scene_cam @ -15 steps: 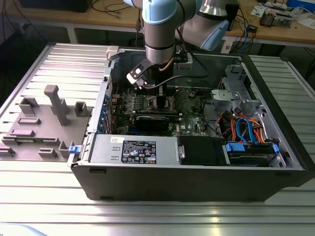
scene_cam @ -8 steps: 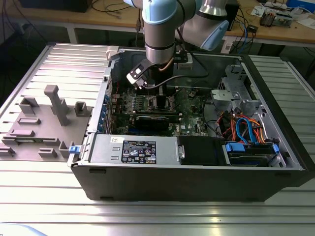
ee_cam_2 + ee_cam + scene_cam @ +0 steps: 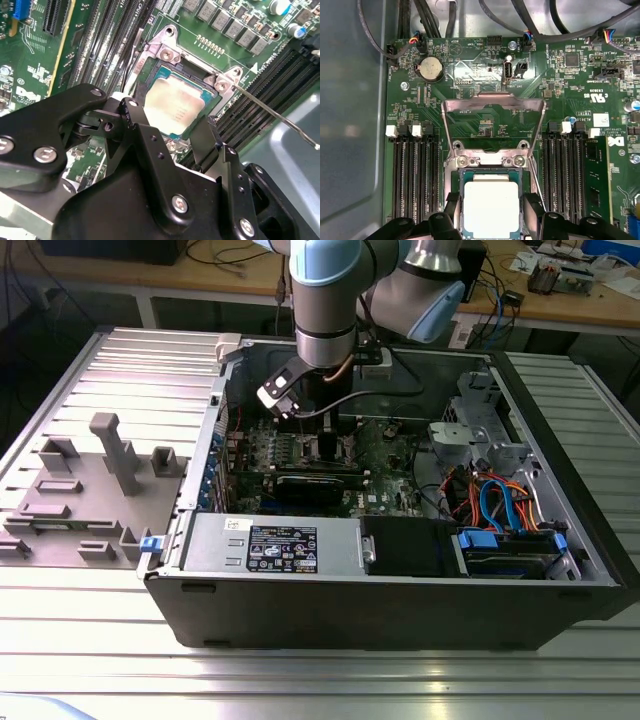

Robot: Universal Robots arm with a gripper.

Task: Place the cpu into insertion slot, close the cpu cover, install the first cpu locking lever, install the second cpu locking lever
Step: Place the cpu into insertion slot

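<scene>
slotted metal table (image 3: 100, 645) | on it: open computer case (image 3: 400, 612); grey fixture (image 3: 90, 502)

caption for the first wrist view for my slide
The cpu lies in its socket, the cpu cover stands open, gripper close by the cpu.

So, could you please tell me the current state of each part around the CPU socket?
cpu: seated flat, uncovered.
cpu cover: flipped up open, clear of the cpu.
locking lever: unlatched, swung out.
gripper: low over the cpu.
computer case: side open.
</scene>
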